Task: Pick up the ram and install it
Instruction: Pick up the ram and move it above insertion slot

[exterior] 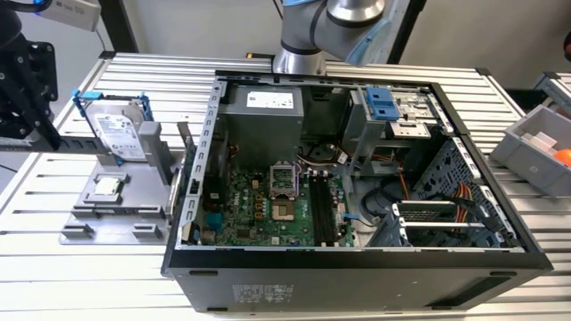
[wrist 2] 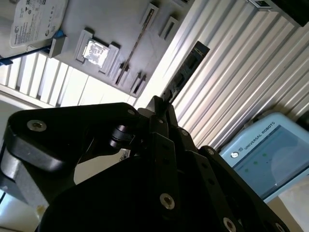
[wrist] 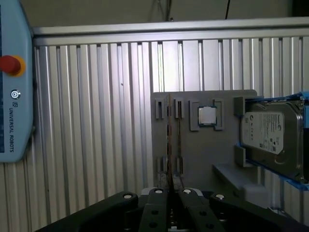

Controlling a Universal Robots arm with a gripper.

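Note:
The ram (wrist 2: 187, 71) is a dark narrow stick with black chips that juts sideways from between my fingertips, parallel to the table ribs. My gripper (wrist 2: 163, 101) is shut on it, high above the table beside the grey holder (wrist 2: 111, 29). In the first wrist view the ram (wrist: 168, 140) shows edge-on as a thin brown line running from my gripper (wrist: 170, 193) across the holder (wrist: 203, 154). The ram's other half shows on the other side of the gripper. The black memory slots (exterior: 325, 204) lie on the motherboard inside the open computer case (exterior: 357, 261).
The holder (exterior: 80, 224) carries a silver hard drive in a blue frame (exterior: 116, 124) and a square processor chip (exterior: 107, 186). A thin brown strip (wrist 2: 137, 41) lies along its slot posts. A teach pendant (wrist: 14, 96), a black stand (exterior: 23, 87) and a grey bin (exterior: 535, 144) surround the workspace.

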